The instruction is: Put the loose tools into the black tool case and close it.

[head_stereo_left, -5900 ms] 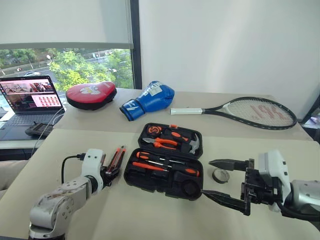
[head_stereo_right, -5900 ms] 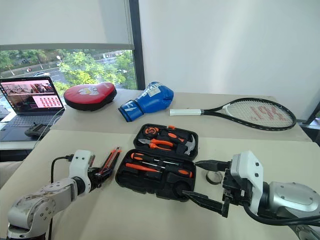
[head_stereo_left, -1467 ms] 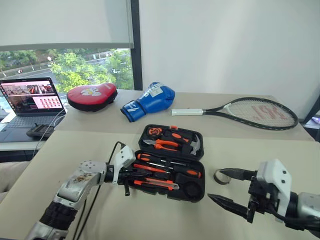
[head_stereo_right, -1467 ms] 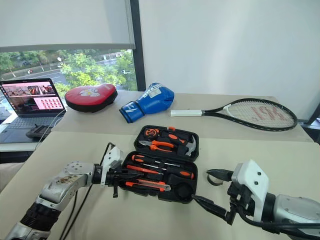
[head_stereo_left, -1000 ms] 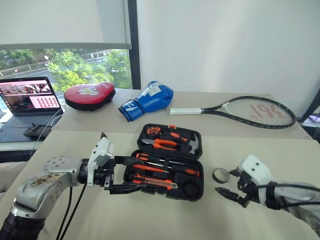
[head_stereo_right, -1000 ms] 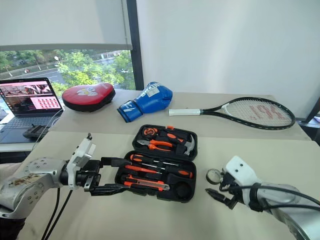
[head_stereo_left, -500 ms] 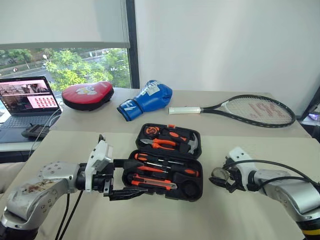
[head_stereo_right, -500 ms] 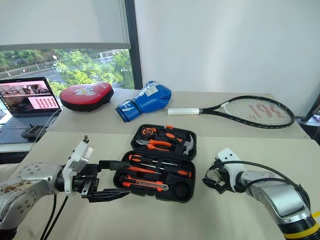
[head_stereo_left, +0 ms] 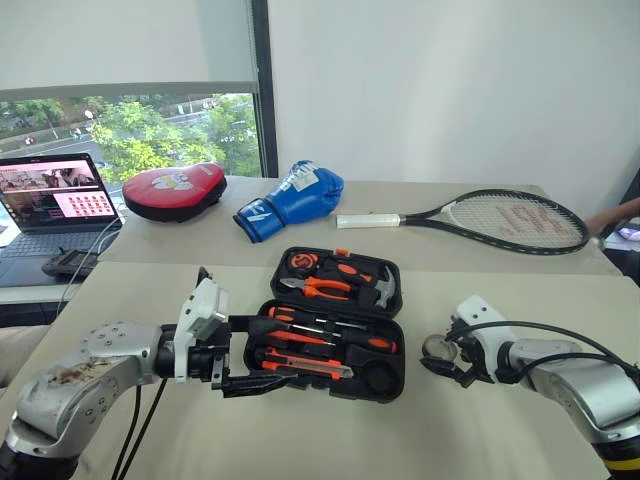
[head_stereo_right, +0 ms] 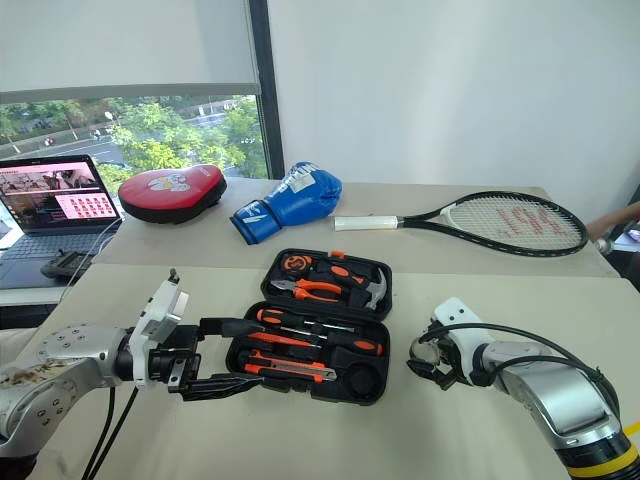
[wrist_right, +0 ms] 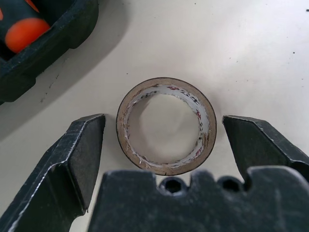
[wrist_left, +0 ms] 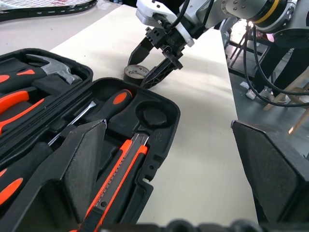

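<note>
Tape roll [wrist_right: 166, 125] lies flat on the bench [head_stereo_left: 330, 430], just right of the black tool case [head_stereo_left: 330, 325], not in it. Right gripper [wrist_right: 164, 133] is down over the roll, jaws wide, one finger either side, small gaps visible, no grip. Case lies open near bench centre; utility knife [head_stereo_left: 305, 366] and long screwdrivers [head_stereo_left: 325, 335] sit in the near half, pliers [head_stereo_left: 318, 286] and hammer [head_stereo_left: 384, 288] in the far half. Left gripper [head_stereo_left: 262, 353] hangs at the case's left edge, jaws wide, empty.
</note>
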You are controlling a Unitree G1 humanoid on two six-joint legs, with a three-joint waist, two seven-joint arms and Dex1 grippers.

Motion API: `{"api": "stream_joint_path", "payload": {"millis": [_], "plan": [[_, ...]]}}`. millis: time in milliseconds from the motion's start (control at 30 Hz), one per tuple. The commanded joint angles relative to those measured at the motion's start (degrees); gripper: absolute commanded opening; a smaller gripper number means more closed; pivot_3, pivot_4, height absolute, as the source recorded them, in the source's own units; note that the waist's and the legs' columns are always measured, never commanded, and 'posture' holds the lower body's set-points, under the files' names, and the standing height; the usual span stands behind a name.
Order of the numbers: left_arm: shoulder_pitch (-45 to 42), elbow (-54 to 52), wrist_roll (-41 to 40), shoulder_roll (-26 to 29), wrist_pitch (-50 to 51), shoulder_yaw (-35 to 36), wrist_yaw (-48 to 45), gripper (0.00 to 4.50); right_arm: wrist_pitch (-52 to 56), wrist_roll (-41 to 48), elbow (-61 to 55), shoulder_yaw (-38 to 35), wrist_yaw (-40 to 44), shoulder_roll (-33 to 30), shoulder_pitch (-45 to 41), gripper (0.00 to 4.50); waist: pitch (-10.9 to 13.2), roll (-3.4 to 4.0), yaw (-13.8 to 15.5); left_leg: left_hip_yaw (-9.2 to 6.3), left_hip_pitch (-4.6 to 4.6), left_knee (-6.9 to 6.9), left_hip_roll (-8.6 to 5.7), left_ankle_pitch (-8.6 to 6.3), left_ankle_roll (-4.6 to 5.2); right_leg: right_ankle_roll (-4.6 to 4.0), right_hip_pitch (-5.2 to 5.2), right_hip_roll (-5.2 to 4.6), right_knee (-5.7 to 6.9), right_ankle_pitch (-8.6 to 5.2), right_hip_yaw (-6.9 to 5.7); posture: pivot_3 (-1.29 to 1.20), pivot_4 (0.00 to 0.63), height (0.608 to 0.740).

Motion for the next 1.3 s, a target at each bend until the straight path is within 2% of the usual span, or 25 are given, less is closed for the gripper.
{"api": "stream_joint_path", "payload": {"millis": [33,200,433,533,667,833,1033,1300], "plan": [[-0.75,-1.14,-0.09,-0.06,-1.39,0.02,0.03,4.5,-0.58,-0.82,-1.38,-1.6,0.23,0.2,0.15,3.83,0.0,0.0,-0.01,0.0,0.0,0.0,0.0,0.0,0.0,0.0,0.0,0.0,0.0,0.0,0.0,0.0,0.15,0.74],[-0.98,-1.06,-0.21,-0.14,-1.37,-0.27,0.13,4.5,-1.51,-1.73,-2.0,-1.49,1.16,-0.7,0.25,2.17,0.0,0.0,0.0,0.0,0.0,0.0,0.0,0.0,0.0,0.0,0.0,0.0,0.0,0.0,0.0,0.0,0.15,0.74],[-0.35,-0.88,-0.25,0.06,-1.41,0.23,0.23,4.5,0.19,1.57,-9.79,-5.97,4.73,-3.33,0.18,2.17,0.03,0.05,-0.03,0.01,-0.01,0.0,0.0,0.0,0.0,0.0,-0.01,0.0,0.0,0.0,0.01,0.0,0.15,0.74],[0.1,-0.34,0.23,0.21,-1.77,0.28,-0.09,4.5,1.25,4.34,-15.07,-5.01,7.93,-4.86,-1.54,2.17,0.06,0.09,-0.19,0.01,0.03,0.0,0.02,0.0,-0.01,0.01,-0.01,0.02,0.02,0.0,0.02,0.0,0.15,0.74],[0.39,1.27,1.35,0.65,-2.22,0.54,-0.71,4.5,3.7,6.48,-20.46,2.8,8.52,-1.81,-6.56,2.17,0.06,0.08,-0.26,-0.01,0.07,-0.02,0.07,0.0,-0.04,-0.01,0.0,0.08,0.02,0.01,0.03,0.0,0.15,0.74],[0.75,1.92,2.19,1.04,-2.94,0.52,-1.36,4.5,1.96,0.18,-17.57,13.59,7.06,-0.91,-8.63,2.17,0.08,0.09,0.16,-0.03,0.03,-0.01,0.02,0.01,-0.05,-0.03,-0.02,0.0,0.02,0.01,-0.04,0.0,0.15,0.74],[1.28,1.58,2.16,1.36,-2.73,1.16,-1.56,4.5,1.78,-1.58,-16.79,17.28,9.55,-1.75,-10.08,2.17,0.09,0.08,-0.09,0.06,-0.03,0.1,-0.03,0.15,-0.29,-0.01,-0.05,-0.06,-0.02,0.03,0.02,0.0,0.15,0.74],[1.62,1.19,2.33,1.33,-2.62,1.28,-1.3,4.5,1.3,-1.93,-16.37,18.62,13.66,-3.3,-10.83,2.17,0.09,0.08,-0.01,0.03,0.03,0.02,0.02,0.09,-0.19,-0.04,-0.05,-0.02,0.03,0.04,-0.01,0.0,0.15,0.74]]}}
